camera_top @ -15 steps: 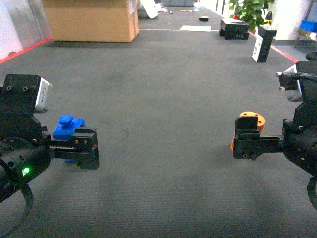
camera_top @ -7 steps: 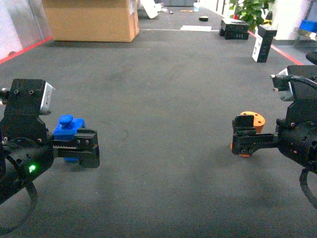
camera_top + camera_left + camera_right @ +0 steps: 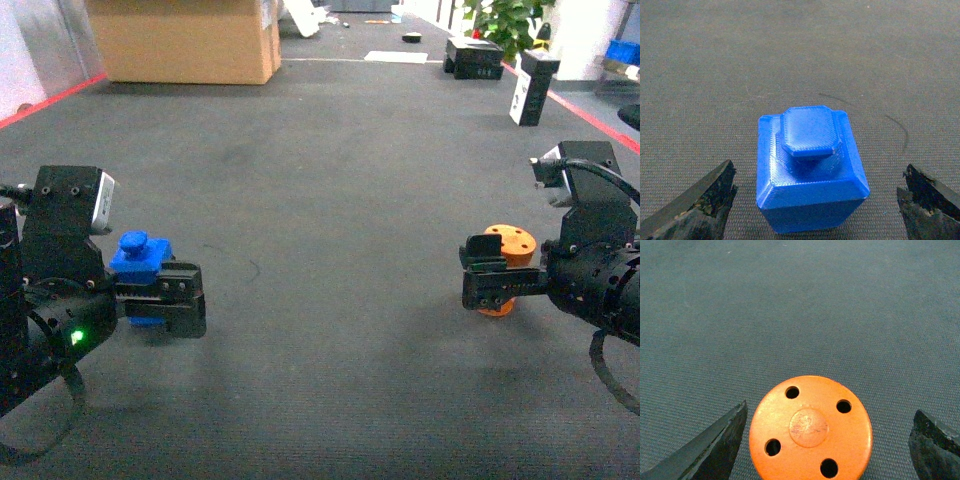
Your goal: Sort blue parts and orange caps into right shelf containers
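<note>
A blue part (image 3: pixel 138 257), a chunky block with an octagonal knob on top (image 3: pixel 810 165), stands on the dark carpet at the left. My left gripper (image 3: pixel 152 292) (image 3: pixel 818 169) is open, one finger on each side of the part with a gap to each. At the right an orange cap (image 3: pixel 510 247), a round disc with several holes (image 3: pixel 811 427), sits on the carpet. My right gripper (image 3: pixel 490 285) (image 3: pixel 830 411) is open astride the cap without touching it. A bright-blue crate (image 3: pixel 624 51) shows on a shelf at the far right edge.
A large cardboard box (image 3: pixel 185 40) stands at the back left. Black cases (image 3: pixel 474 57) and a black-and-white upright box (image 3: pixel 531 86) sit at the back right by a potted plant (image 3: pixel 505 20). Red floor lines (image 3: pixel 50 100) run along both sides.
Both arms have sunk lower and edged inward. The left gripper has come down around the blue part and the right gripper on the orange cap. Both stay open.
</note>
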{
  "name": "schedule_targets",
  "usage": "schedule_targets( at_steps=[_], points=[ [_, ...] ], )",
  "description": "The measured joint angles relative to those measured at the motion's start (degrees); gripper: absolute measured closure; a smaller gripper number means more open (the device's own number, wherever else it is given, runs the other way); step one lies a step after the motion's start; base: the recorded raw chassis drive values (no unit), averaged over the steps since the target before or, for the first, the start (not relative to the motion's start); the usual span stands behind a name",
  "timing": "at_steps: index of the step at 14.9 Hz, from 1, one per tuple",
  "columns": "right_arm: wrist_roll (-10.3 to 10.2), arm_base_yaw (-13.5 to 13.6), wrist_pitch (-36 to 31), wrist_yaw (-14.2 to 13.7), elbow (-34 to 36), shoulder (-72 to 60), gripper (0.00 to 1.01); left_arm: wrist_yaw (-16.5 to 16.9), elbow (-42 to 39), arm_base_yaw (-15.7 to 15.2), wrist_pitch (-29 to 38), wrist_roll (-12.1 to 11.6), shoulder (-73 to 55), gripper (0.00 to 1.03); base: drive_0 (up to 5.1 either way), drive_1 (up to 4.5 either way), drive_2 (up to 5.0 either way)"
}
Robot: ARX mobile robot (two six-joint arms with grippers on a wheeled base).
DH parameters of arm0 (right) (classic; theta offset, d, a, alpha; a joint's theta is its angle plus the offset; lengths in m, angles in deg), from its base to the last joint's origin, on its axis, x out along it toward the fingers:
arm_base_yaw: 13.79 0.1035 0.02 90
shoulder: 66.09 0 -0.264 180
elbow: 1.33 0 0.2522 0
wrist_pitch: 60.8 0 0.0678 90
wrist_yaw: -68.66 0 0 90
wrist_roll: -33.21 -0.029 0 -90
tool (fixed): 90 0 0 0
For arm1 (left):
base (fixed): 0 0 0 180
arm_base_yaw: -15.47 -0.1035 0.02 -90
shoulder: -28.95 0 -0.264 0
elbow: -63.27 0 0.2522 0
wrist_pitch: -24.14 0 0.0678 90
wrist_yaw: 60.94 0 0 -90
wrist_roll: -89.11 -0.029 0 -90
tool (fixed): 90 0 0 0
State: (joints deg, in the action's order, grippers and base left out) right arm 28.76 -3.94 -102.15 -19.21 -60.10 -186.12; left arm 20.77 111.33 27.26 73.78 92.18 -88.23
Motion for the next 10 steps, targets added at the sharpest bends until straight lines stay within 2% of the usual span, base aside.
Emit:
schedule_targets(
  at_steps=[2, 5, 7, 8, 9, 10],
  points=[
    [0.0, -0.2, 0.2, 0.3, -0.7, -0.7, 0.03, 0.0, 0.0, 0.0, -0.4, 0.0, -0.3, 0.05, 0.0, 0.0, 0.0],
    [0.3, -0.2, 0.8, 0.2, -1.7, -1.6, 0.31, 0.4, 0.4, -0.2, -1.4, 0.2, -0.3, 0.06, 0.0, 0.0, 0.0],
    [0.7, -0.2, 1.1, 0.1, -1.9, -1.7, 0.52, 0.5, 0.5, -0.3, -1.6, 0.2, -0.3, 0.27, 0.0, 0.0, 0.0],
    [0.7, -0.2, 1.2, 0.1, -2.1, -1.7, 0.56, 0.7, 0.5, -0.3, -1.7, 0.2, -0.3, 0.36, 0.0, 0.0, 0.0],
    [0.7, -0.2, 1.5, -0.2, -2.2, -1.7, 0.56, 1.0, 0.5, -0.5, -1.8, 0.5, -0.3, 0.6, 0.0, 0.0, 0.0],
    [0.4, -0.2, 0.6, -1.0, -1.6, -1.5, 0.56, 1.0, 0.4, -0.6, -1.2, 1.2, -0.3, 0.61, 0.0, 0.0, 0.0]
  ],
)
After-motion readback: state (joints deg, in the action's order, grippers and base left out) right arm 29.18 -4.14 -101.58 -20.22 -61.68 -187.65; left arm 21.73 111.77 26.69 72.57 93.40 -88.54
